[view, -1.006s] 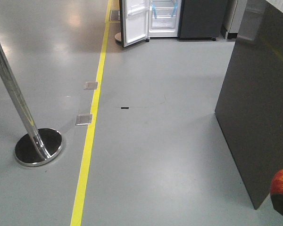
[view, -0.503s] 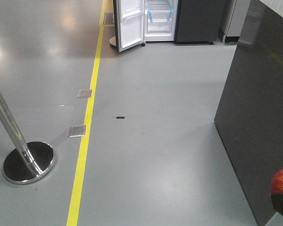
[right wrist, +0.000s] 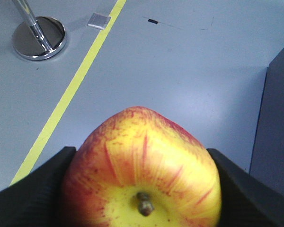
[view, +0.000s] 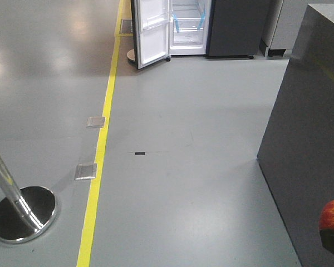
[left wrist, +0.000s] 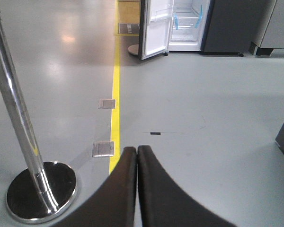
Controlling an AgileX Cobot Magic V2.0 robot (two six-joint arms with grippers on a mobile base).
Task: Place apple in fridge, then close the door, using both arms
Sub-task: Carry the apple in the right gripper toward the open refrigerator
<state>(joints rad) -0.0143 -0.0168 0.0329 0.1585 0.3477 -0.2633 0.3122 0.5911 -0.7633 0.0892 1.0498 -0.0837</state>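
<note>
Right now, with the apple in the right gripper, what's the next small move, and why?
Probably roll forward toward the fridge. The apple sits clamped in the right gripper, the left gripper is shut and empty, and the fridge stands far across the floor with its door open, well out of reach.

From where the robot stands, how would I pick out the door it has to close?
Follow the yellow floor line to the far end, where the fridge stands open. The door is swung out on its left, beside the line, showing its white lining, unlike the flat dark grey panel on the right.
</note>
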